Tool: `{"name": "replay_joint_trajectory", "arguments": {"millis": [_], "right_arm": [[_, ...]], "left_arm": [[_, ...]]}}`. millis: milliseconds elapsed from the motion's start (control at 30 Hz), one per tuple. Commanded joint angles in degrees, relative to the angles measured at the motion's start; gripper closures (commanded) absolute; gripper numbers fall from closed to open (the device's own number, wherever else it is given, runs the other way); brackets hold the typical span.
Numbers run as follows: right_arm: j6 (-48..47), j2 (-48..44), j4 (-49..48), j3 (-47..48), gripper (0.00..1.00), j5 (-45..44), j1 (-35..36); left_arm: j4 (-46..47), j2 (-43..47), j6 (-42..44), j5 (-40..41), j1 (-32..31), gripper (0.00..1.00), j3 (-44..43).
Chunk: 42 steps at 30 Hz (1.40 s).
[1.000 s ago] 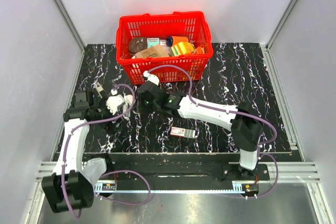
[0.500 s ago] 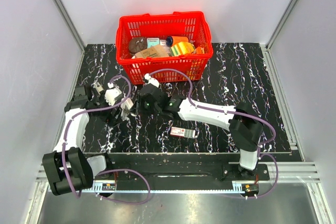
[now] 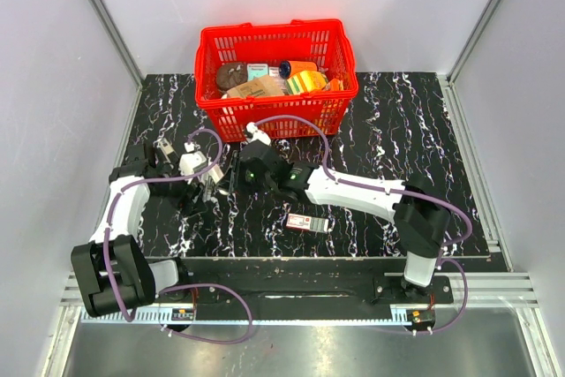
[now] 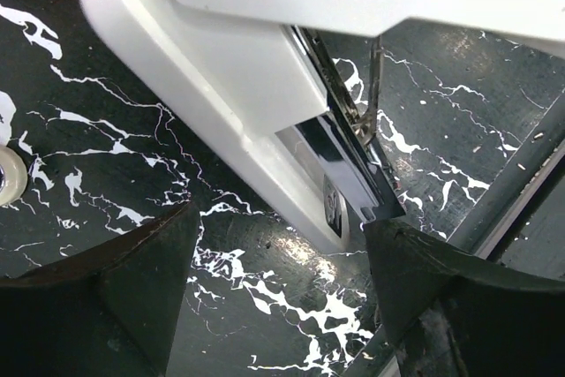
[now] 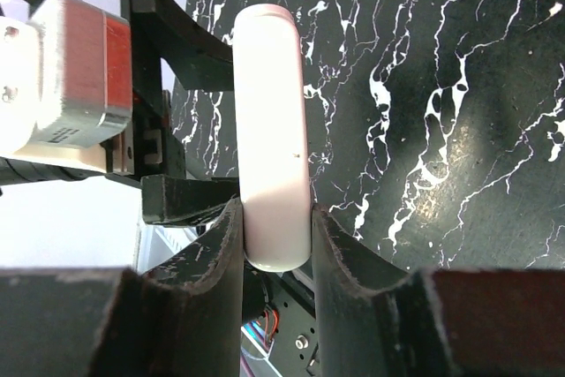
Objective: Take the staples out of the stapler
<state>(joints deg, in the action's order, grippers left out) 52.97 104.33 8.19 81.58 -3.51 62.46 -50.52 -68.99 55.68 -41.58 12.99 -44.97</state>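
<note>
right gripper (image 5: 275, 227) clamped the stapler (image 5: 272, 130); left gripper (image 4: 278, 240), at its 9 o'clock, gaped wide beside it.

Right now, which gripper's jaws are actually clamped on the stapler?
The right gripper: its jaws press both sides of the white stapler body. The left gripper only straddles the stapler's metal end, jaws apart, not closed on it.
</note>
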Motion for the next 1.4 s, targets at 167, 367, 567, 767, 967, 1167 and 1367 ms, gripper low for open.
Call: {"name": "replay_joint_trajectory", "arguments": {"millis": [167, 367, 567, 767, 967, 1167, 1367], "right_arm": [[1.3, -4.1, -5.0, -0.3, 1.00, 2.3, -0.1], [1.7, -4.3, -5.4, -1.0, 1.00, 2.4, -0.1], [1.8, -3.4, -5.4, -1.1, 1.00, 3.3, -0.1], [-0.1, -3.9, -5.5, -3.8, 1.00, 3.3, -0.1], [-1.1, -3.3, -6.4, -6.4, 1.00, 6.8, -0.1], [-2.6, -3.0, -6.4, -8.0, 1.00, 7.6, -0.1], [-4.3, -3.0, -5.7, -9.1, 1.00, 8.0, -0.1]], "left_arm": [[-1.8, 1.2, 3.5, -5.0, 0.3, 0.36, -3.5], [-6.2, -0.6, 8.7, -4.9, 0.4, 0.69, -4.6], [-7.0, -1.4, 9.2, -5.4, 0.6, 0.72, -5.0], [0.3, 2.0, 5.6, -1.8, 1.0, 0.76, -2.6], [9.9, 6.6, 2.9, 3.5, 1.1, 0.86, 1.5], [16.3, 8.9, 1.9, 7.6, 1.1, 0.91, 4.1], [20.3, 8.2, 1.3, 10.3, 1.1, 0.93, 4.6]]}}
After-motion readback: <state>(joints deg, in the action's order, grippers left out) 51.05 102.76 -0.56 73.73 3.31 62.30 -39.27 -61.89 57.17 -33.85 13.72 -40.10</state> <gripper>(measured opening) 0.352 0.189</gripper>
